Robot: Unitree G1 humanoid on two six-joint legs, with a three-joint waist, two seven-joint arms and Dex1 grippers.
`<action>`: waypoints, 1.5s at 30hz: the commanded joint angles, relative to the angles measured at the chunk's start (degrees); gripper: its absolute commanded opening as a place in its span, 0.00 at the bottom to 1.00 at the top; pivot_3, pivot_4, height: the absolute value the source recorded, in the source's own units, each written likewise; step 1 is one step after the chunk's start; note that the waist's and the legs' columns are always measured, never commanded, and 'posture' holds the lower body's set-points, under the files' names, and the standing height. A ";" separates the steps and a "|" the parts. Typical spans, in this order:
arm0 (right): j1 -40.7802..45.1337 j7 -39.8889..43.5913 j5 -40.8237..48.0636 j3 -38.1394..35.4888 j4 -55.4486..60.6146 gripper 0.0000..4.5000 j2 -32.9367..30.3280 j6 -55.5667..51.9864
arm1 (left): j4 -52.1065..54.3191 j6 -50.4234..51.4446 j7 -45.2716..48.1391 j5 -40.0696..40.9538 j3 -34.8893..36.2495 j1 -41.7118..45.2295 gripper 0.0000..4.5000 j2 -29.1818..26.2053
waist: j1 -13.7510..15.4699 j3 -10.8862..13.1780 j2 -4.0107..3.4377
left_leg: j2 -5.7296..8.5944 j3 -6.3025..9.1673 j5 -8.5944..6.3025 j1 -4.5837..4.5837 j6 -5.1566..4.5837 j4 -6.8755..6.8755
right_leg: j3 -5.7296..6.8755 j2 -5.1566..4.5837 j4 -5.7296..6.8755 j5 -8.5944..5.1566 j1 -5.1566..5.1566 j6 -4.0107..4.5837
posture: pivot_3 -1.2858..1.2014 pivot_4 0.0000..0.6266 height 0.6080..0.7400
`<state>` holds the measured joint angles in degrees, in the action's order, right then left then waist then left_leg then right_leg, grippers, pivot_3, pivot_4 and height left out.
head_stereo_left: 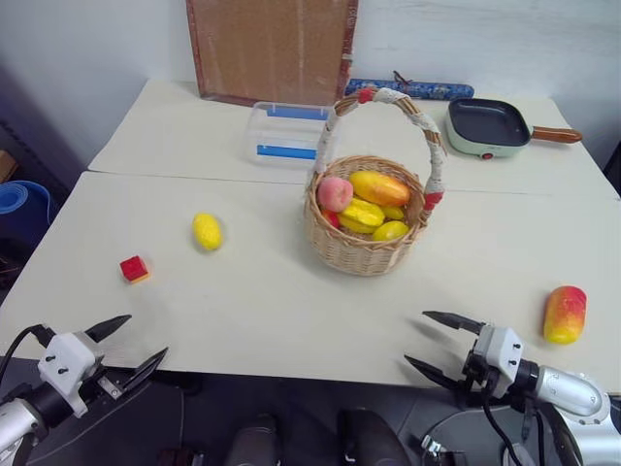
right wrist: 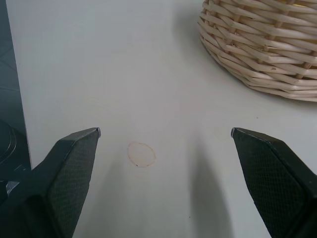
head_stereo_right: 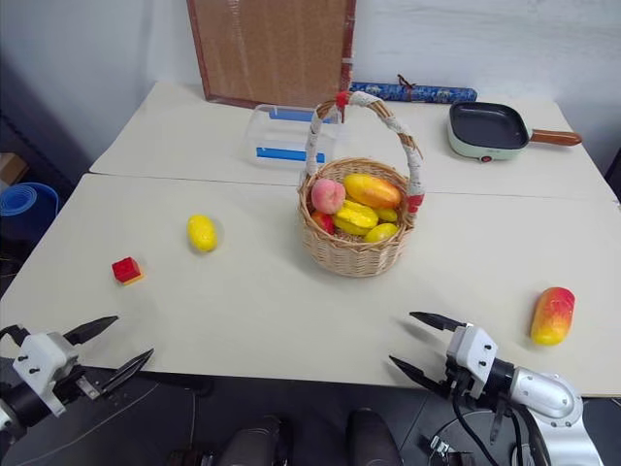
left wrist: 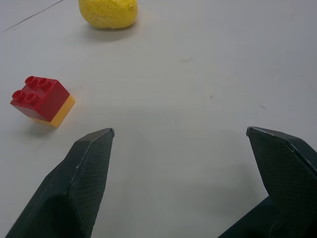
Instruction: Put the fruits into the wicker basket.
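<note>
The wicker basket (head_stereo_left: 364,243) stands mid-table, holding a pink peach (head_stereo_left: 335,193), an orange fruit (head_stereo_left: 380,186) and yellow ones. A yellow lemon (head_stereo_left: 207,231) lies on the table to its left, also seen as the lemon (left wrist: 108,12) ahead of my left fingers. A red-to-yellow mango (head_stereo_left: 565,314) lies near the right front edge. My left gripper (head_stereo_left: 136,345) hangs open at the front left edge, empty. My right gripper (head_stereo_left: 433,343) is open at the front edge, left of the mango, with the basket's wall (right wrist: 262,44) ahead of it.
A red and yellow toy brick (head_stereo_left: 134,269) sits left of the lemon. At the back stand a clear plastic box with blue stripes (head_stereo_left: 283,133), a green frying pan (head_stereo_left: 490,126), a brown board (head_stereo_left: 272,49) against the wall and a blue roll (head_stereo_left: 408,88).
</note>
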<state>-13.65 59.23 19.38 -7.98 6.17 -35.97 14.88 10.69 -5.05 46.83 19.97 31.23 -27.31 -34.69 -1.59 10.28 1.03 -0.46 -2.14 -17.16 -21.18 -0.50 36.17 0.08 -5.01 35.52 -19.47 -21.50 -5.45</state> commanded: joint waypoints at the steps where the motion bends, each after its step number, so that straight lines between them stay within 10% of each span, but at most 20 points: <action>1: 0.32 0.57 0.88 -1.09 0.13 0.98 -0.97 0.93 | 1.74 0.38 0.27 2.32 0.72 0.78 1.00 -0.32 | 0.00 0.00 0.00 | 0.00 0.00 0.00 0.00 0.00 0.00 | 0.00 0.00 0.01 0.00 0.00 0.00 | 0.52 0.24 1.00; 27: 12.09 3.74 17.14 5.74 16.12 0.98 5.02 -8.89 | -5.48 11.20 -9.55 11.73 14.33 10.50 1.00 0.03 | 0.01 0.01 -0.01 | -0.18 0.02 -0.01 0.04 0.09 0.05 | 0.66 -0.09 0.15 0.01 -0.03 0.01 | 0.52 0.24 1.00; 45: 15.88 2.11 15.11 8.87 18.33 0.98 5.51 -13.70 | -50.83 -0.59 10.03 -2.74 -11.02 46.03 1.00 -11.75 | -0.10 -0.04 0.07 | -0.27 -0.09 -0.15 0.00 0.31 0.22 | 2.99 -0.96 0.55 0.14 -0.14 -0.10 | 0.52 0.24 1.00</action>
<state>2.64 61.87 34.27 1.55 22.17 -30.03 1.19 -37.73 -4.36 54.93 18.09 20.84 18.11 -45.15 -1.69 10.24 1.11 -0.74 -2.24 -17.32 -21.19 -0.15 36.43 3.19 -5.97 36.10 -19.34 -21.64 -5.55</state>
